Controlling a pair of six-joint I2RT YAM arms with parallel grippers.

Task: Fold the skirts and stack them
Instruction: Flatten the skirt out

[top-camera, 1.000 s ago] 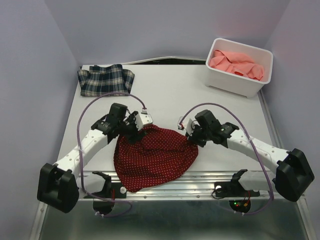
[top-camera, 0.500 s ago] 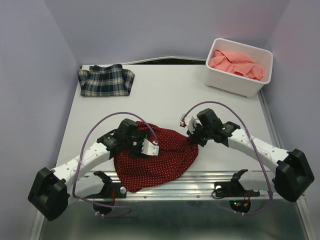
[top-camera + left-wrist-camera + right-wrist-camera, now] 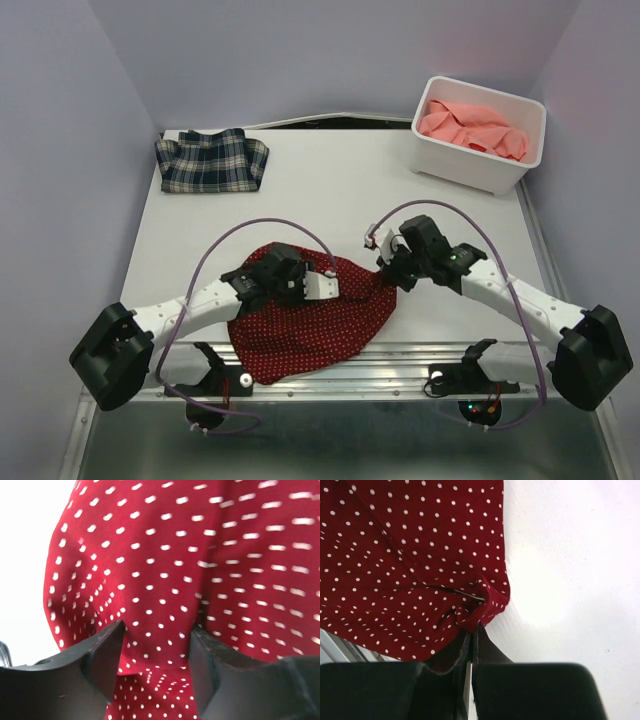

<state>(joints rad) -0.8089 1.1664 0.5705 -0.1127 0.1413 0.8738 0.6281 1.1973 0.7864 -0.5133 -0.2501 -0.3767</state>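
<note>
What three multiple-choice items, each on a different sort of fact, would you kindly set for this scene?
1. The cloth in the white bin is: A blue; B plaid; C salmon-pink.
2. The plaid skirt lies: A at the table's far-left corner; B in the bin; C at the near edge.
3. The right hand is: A open; B shut on the dotted red skirt's edge; C shut on the plaid skirt.
Answers: C, pink folds fill the bin; A, it sits folded there in the top view; B, the wrist view shows it pinching dotted fabric.
</note>
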